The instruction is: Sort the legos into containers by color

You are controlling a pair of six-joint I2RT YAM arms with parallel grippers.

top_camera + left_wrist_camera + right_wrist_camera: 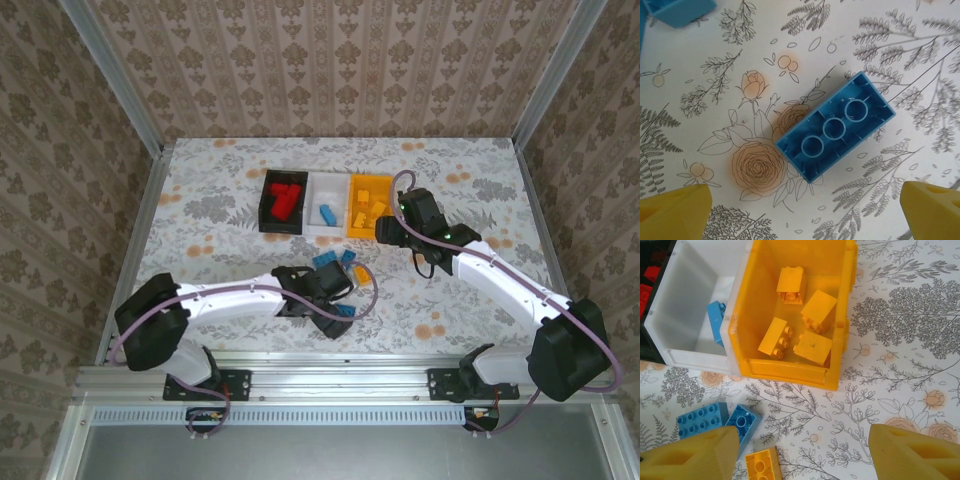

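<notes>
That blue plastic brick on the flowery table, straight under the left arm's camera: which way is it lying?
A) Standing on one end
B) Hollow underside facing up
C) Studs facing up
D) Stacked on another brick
B: the blue plastic brick lies flat and alone on the floral-patterned table, with its open underside and three round tubes facing the left wrist camera.

No text, label or number is legible.
</notes>
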